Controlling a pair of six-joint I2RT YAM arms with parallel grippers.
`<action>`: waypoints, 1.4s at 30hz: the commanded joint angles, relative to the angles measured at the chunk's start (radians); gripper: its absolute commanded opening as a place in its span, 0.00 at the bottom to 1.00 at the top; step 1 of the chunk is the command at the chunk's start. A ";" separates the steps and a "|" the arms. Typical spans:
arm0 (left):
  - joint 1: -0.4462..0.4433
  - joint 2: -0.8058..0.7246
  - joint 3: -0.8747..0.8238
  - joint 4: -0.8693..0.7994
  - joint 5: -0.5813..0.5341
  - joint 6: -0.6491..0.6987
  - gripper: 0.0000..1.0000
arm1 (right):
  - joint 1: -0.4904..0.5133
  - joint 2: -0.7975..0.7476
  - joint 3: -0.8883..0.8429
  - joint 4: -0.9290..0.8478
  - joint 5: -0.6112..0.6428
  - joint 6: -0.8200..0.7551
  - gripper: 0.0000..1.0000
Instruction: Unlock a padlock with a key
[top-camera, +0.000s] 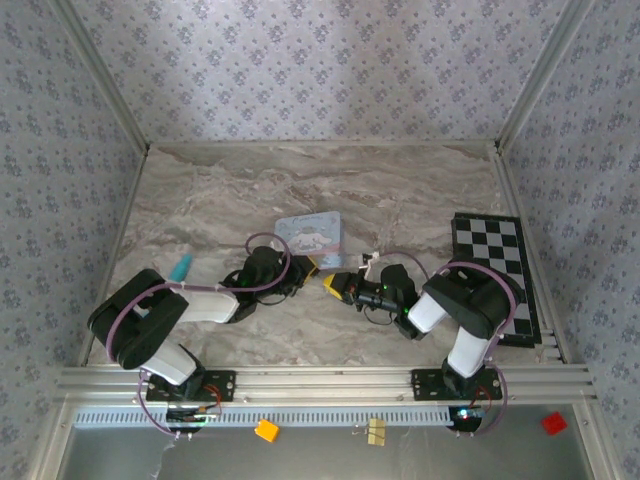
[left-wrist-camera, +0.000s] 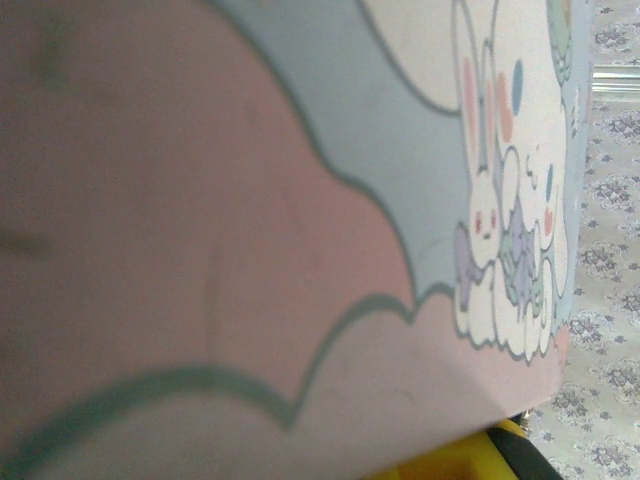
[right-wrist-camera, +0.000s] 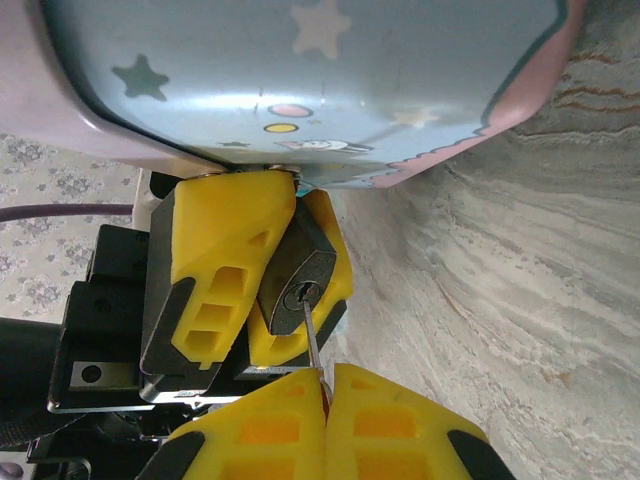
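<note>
Close against the left wrist lens is the light-blue tin (left-wrist-camera: 300, 250), near the middle of the marble tabletop (top-camera: 420, 190). Just off the tin's near edge, the left gripper (top-camera: 308, 266) pinches the padlock (right-wrist-camera: 295, 280) between narrow-set yellow fingers (right-wrist-camera: 215, 260), with the keyhole facing the right gripper (right-wrist-camera: 325, 385). That gripper's fingers are pressed together on the key (right-wrist-camera: 311, 340), whose thin blade meets the keyhole. The key's head is hidden between them.

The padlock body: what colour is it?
The padlock is dark, almost black; the right wrist view shows it best.
</note>
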 joint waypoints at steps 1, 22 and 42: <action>0.004 -0.024 -0.007 0.082 0.033 -0.020 0.00 | -0.008 -0.018 0.008 0.026 -0.001 0.011 0.00; -0.008 -0.042 -0.036 0.126 -0.012 -0.034 0.00 | -0.007 -0.011 0.026 0.027 -0.008 0.023 0.00; -0.010 -0.018 -0.037 0.193 -0.021 -0.047 0.00 | 0.006 0.008 0.039 0.027 -0.005 0.023 0.00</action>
